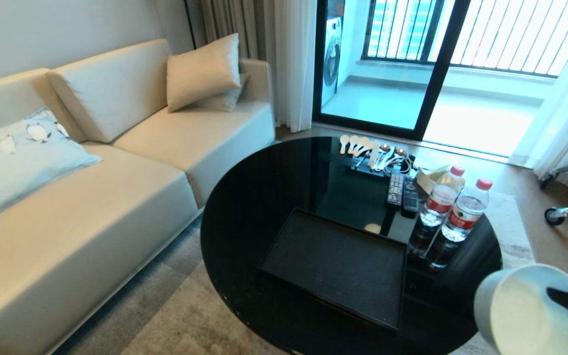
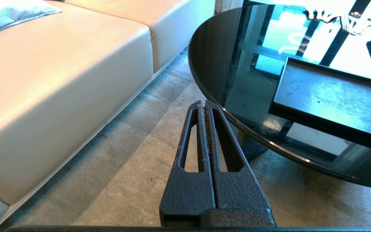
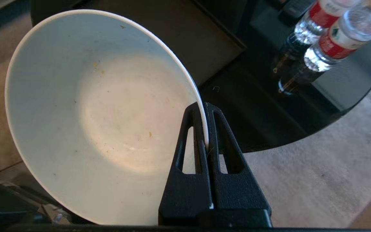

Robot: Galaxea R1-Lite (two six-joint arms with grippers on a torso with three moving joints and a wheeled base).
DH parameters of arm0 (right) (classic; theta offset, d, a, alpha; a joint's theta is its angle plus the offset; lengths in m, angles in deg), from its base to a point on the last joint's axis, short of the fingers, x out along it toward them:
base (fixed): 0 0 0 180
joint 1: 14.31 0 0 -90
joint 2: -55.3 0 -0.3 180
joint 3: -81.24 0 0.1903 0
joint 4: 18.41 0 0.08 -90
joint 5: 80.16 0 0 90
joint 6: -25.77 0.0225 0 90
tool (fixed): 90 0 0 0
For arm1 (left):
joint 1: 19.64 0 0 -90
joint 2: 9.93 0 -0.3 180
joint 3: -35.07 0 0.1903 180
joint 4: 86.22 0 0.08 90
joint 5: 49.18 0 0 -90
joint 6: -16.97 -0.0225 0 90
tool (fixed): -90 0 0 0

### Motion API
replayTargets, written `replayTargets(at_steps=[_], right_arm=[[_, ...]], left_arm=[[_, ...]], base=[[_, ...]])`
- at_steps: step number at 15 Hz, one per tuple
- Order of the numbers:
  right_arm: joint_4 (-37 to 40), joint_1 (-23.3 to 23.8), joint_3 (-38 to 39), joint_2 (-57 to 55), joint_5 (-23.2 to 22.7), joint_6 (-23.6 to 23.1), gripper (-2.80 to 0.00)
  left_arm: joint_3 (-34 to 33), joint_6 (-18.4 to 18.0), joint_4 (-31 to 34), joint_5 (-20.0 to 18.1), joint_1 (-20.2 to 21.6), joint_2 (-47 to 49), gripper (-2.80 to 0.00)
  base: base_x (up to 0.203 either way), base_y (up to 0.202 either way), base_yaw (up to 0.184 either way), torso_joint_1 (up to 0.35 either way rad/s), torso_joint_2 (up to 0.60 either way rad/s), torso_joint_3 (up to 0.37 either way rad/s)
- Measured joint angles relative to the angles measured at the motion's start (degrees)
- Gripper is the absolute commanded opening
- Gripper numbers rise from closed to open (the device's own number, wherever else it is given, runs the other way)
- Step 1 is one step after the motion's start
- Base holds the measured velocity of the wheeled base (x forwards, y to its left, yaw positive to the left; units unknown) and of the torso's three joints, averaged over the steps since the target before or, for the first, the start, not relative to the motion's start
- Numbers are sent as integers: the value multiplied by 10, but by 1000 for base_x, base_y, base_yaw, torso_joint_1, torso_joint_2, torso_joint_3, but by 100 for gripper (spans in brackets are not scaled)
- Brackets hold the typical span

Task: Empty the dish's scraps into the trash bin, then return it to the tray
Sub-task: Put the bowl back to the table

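Status check, emptying step. The dish [image 3: 101,122] is pinched by its rim in the right tool [image 3: 204,135], jaws clamped on the thin wall, one finger inside and one outside. In the right wrist view its inside is almost bare: only a few tiny yellow specks cling to the glaze, no slice or strips of scraps visible. Judgement: the dumping part looks done. The trash bin is not visible in any view, so where the scraps went cannot be confirmed. In the head view the dish [image 1: 525,310] hangs in the near right corner, tilted, off the near right edge of the round black counter [image 1: 264,197] and not yet over it. The tray [image 1: 338,266] lies on the near part of the counter with nothing on it, the two water bottles [image 1: 449,217] just to its right. Left tool [image 2: 203,135] is clenched with nothing in it, hanging over the carpet between sofa and counter, apparently idle. Remaining: carry the dish left over the tray, level it, set it down, release.
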Motion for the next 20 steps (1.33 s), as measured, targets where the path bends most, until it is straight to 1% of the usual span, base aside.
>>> replayTargets(at_steps=[2, 5, 7, 8, 10, 13, 14, 15, 16, 17, 20], right_arm=[[-15, -42, -60, -123, 27, 14, -280], [-60, -126, -172, -328, 102, 71, -280], [-80, -183, -273, -468, 171, 117, -280], [-80, -209, -336, -531, 203, 147, -280], [-50, -246, -457, -627, 250, 213, -280], [62, -272, -610, -717, 277, 317, -280], [104, -276, -644, -741, 281, 359, -280], [136, -276, -663, -760, 284, 397, -280], [153, -271, -673, -774, 287, 425, -280], [158, -264, -677, -783, 288, 434, -280], [164, -232, -677, -803, 293, 440, -280]], left_arm=[[0, 0, 0, 0, 0, 0, -280], [0, 0, 0, 0, 0, 0, -280], [0, 0, 0, 0, 0, 0, -280], [0, 0, 0, 0, 0, 0, -280], [0, 0, 0, 0, 0, 0, -280], [0, 0, 0, 0, 0, 0, -280], [0, 0, 0, 0, 0, 0, -280], [0, 0, 0, 0, 0, 0, -280], [0, 0, 0, 0, 0, 0, -280], [0, 0, 0, 0, 0, 0, -280], [0, 0, 0, 0, 0, 0, -280]], base=[[0, 0, 0, 0, 0, 0], [0, 0, 0, 0, 0, 0], [0, 0, 0, 0, 0, 0], [0, 0, 0, 0, 0, 0], [0, 0, 0, 0, 0, 0], [0, 0, 0, 0, 0, 0], [0, 0, 0, 0, 0, 0], [0, 0, 0, 0, 0, 0], [0, 0, 0, 0, 0, 0], [0, 0, 0, 0, 0, 0], [0, 0, 0, 0, 0, 0]])
